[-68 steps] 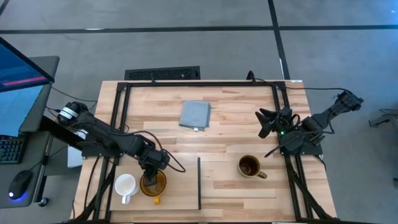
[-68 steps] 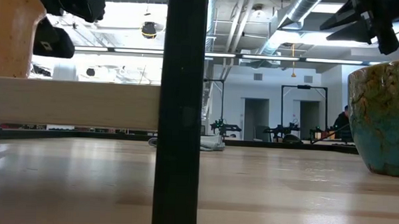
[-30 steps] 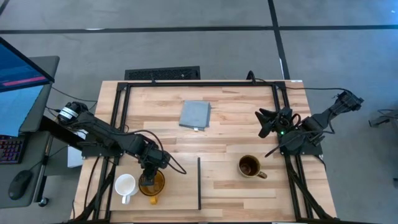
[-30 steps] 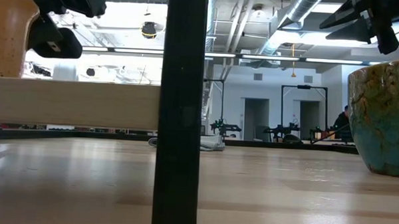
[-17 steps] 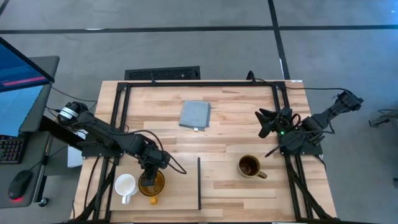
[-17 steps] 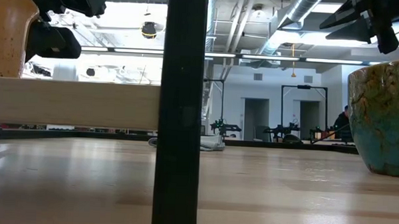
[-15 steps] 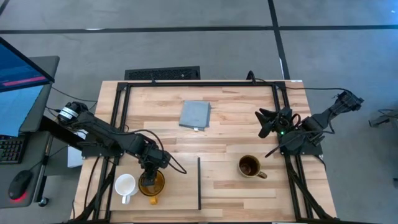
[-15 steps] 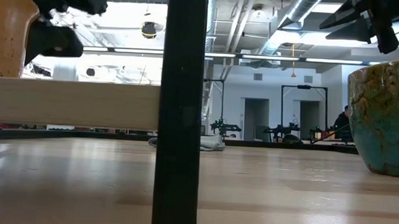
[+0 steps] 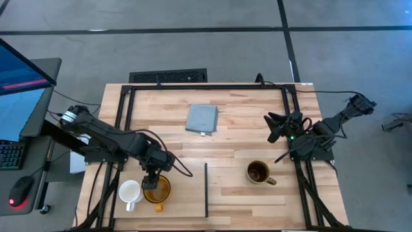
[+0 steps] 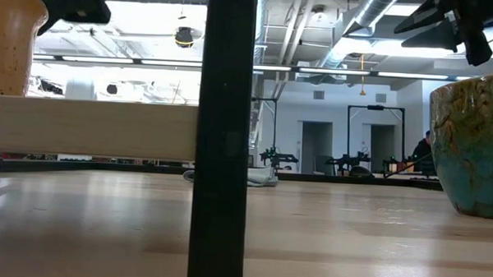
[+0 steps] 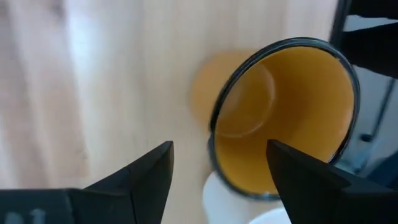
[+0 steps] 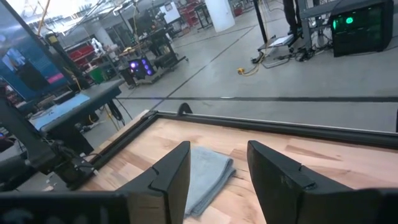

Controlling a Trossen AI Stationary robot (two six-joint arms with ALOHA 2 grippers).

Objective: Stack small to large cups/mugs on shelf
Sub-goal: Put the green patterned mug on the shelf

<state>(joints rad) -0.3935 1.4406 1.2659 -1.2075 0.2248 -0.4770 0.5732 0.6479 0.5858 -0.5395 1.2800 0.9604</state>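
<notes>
A yellow-amber mug (image 9: 158, 191) stands upright on its base on the pale wood shelf (image 9: 183, 193), close beside a small white mug (image 9: 130, 192). My left gripper (image 9: 151, 179) hovers open just above the yellow mug (image 11: 283, 118); its fingers stand apart over the mug's rim and touch nothing. In the low view a left finger (image 10: 74, 5) hangs above and beside that mug (image 10: 10, 40). A dark brown mug (image 9: 258, 172) with a tan handle stands on the table right of the shelf's black strip (image 9: 206, 190). My right gripper (image 9: 273, 129) waits open near the right edge.
A grey-blue pad (image 9: 202, 119) lies toward the far side of the table. Black frame rails (image 9: 206, 86) run along the table's far, left and right edges. Bare tabletop lies between the shelf's black strip and the brown mug.
My left gripper has gone up from beside the yellow mug's rim to a place above it. The yellow mug has stayed upright on the shelf.
</notes>
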